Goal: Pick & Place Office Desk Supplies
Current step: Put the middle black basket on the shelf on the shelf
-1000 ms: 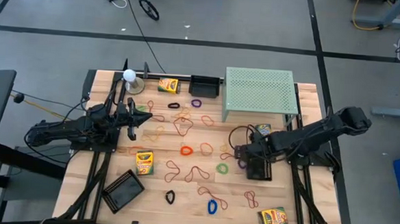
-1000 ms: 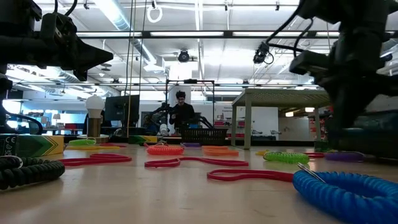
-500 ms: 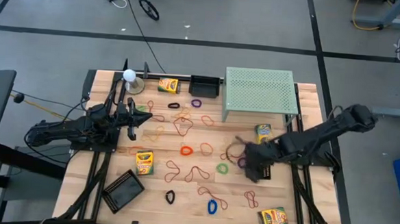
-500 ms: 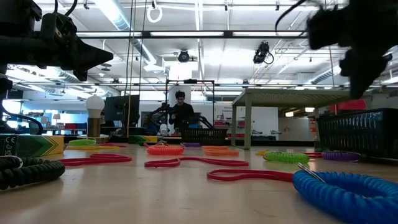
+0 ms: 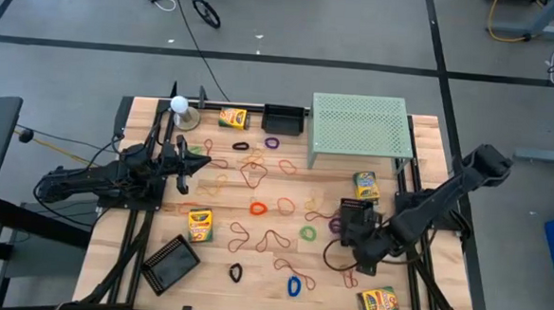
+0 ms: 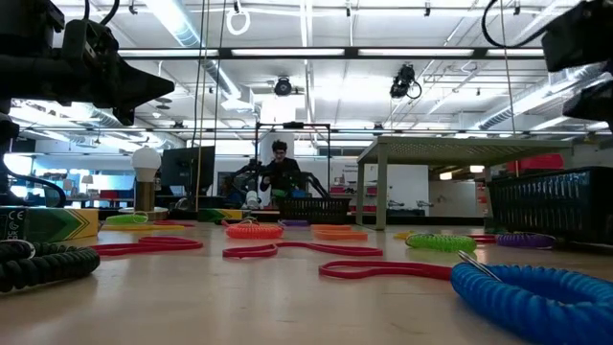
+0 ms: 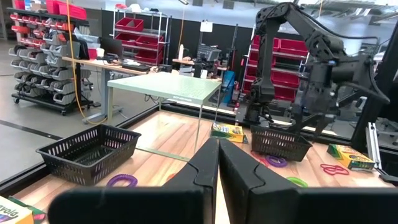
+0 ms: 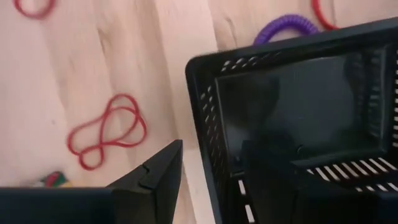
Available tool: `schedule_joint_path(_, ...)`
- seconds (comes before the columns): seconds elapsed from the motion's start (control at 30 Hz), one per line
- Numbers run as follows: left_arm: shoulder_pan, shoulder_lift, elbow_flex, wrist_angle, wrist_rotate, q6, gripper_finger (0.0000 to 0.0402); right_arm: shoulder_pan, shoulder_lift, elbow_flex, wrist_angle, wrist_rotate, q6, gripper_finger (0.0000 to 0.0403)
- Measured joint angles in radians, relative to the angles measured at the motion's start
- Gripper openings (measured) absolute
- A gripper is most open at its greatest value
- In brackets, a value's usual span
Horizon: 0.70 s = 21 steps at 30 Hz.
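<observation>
Overhead, my right gripper [image 5: 365,253] hangs just past the front edge of a black mesh tray [image 5: 355,221] that sits on the right half of the wooden table [image 5: 421,134], in front of the pale green shelf [image 5: 359,128]. My own wrist camera fills in what that top view cannot: my right fingers [image 8: 158,171] stand apart, one outside the tray's wall [image 8: 208,143] and one over its inside, gripping nothing. A red rubber-band loop [image 8: 106,137] and a purple coil [image 8: 283,28] lie on the wood beside the tray.

My left gripper [image 5: 183,172] waits over the table's left side with its fingers [image 7: 205,171] pressed together and empty, which only its wrist view makes plain. That view also looks across to the far tray [image 7: 87,149] and to a crayon box [image 7: 227,130] beside my right arm.

From table height I see coils close up, a blue one [image 6: 536,292] nearest, and a person [image 6: 279,172] in the room behind. From above, crayon boxes lie scattered: one by the shelf leg [image 5: 366,185], one at the front right [image 5: 378,302], one left of centre [image 5: 199,224]
</observation>
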Motion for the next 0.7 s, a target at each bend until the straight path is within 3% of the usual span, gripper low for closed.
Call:
schedule_joint_path(0.23, 0.0, 0.0, 0.0, 0.0, 0.0, -0.001, 0.002, 0.001, 0.109, 0.0, 0.013, 0.003, -0.008, 0.0133)
schedule_joint_path(0.47, 0.0, 0.0, 0.0, 0.0, 0.0, -0.02, 0.002, 0.001, 0.106, 0.061, -0.018, 0.011, -0.02, 0.0017)
schedule_joint_path(0.7, 0.0, 0.0, 0.0, 0.0, 0.0, -0.022, 0.002, -0.028, 0.106, 0.312, -0.204, 0.038, -0.187, 0.0011)
